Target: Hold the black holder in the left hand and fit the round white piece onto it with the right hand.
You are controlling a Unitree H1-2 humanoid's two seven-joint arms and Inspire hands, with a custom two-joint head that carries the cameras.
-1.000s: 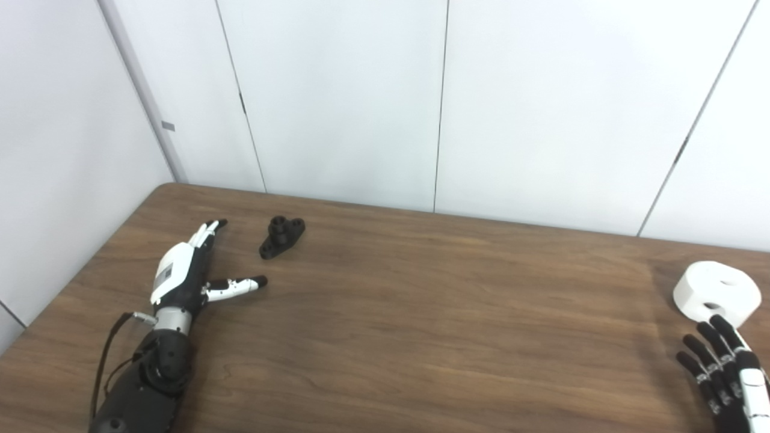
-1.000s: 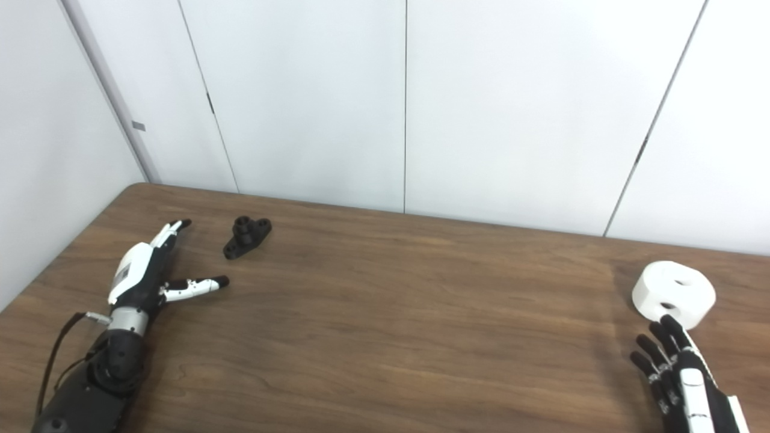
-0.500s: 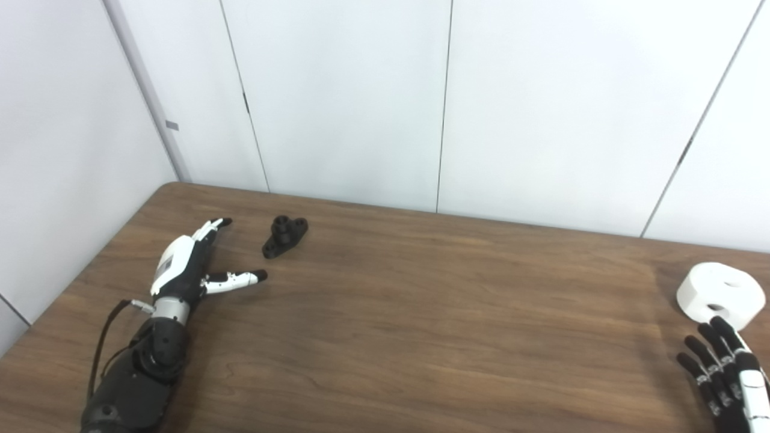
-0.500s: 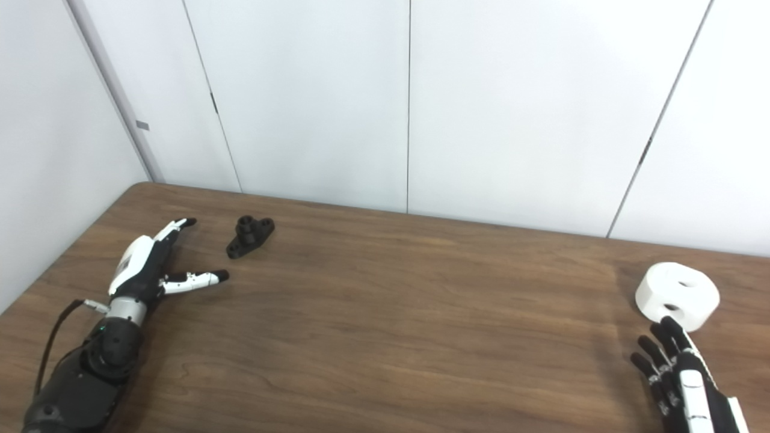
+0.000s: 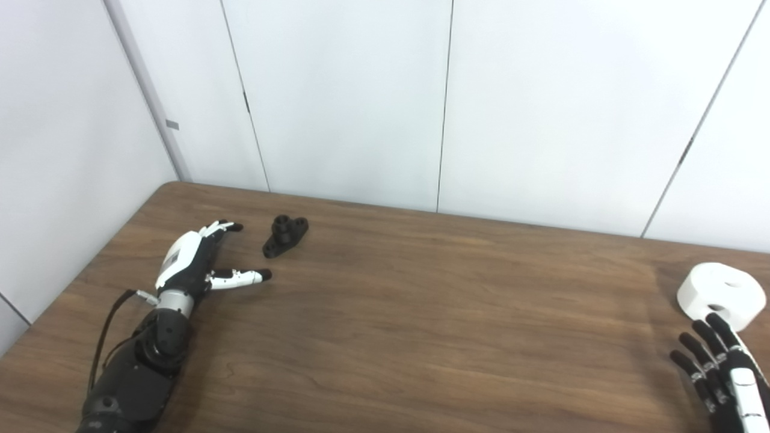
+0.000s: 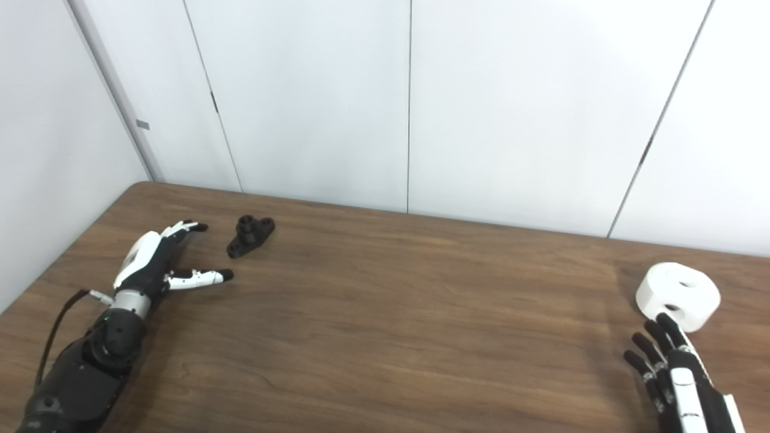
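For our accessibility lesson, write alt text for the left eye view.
A small black holder lies untouched on a brown table, just beyond the open left robot hand. Far right, the open right robot hand reaches towards a round white piece; white wall panels stand behind.

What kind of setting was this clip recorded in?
Probably a lab or test room: a bare wooden table against plain white wall panels, holding only a black holder and a round white piece.
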